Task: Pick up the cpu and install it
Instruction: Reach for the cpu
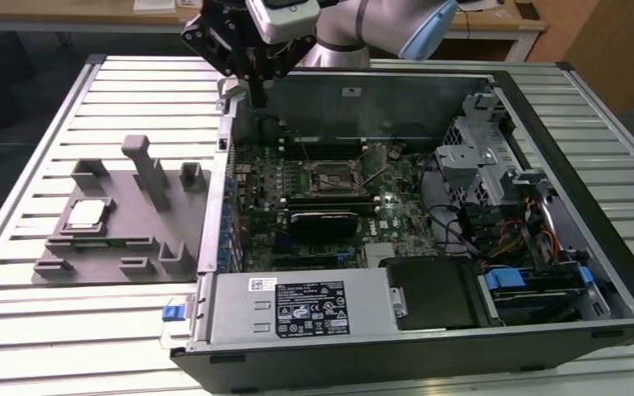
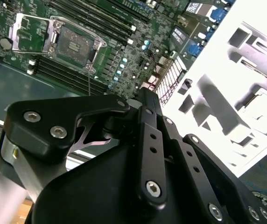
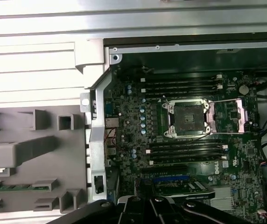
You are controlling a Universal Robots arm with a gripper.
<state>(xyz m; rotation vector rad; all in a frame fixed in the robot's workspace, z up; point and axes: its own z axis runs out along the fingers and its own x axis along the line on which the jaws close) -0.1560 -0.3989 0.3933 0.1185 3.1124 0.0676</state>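
Reads as the approach to the pick, with nothing lifted yet. To do it well: bring the pincer (image 1: 257, 89) over the cpu (image 1: 86, 214) centred and level, square to the chip's edges. Descend straight and slowly. Take the chip lightly by two opposite rims, never pressing on the flat top. Keep clear of the upright blocks of the grey fixture (image 1: 108, 252) that stand just beside the chip.

The pincer is shut. Appears to carry nothing. Hovers high over the side wall of the open computer case (image 1: 405, 99), near a back corner.

As for the cpu: lies well apart from the pincer, lower down and outside the case wall, toward the exterior view's left and nearer that camera. Rests flat in a recess of the fixture, silvery top up. Between pincer and chip: the case wall and the fixture's tall post. Below the pincer on the other side, inside the case: the socket (image 3: 187, 117), apparently open and without a chip.
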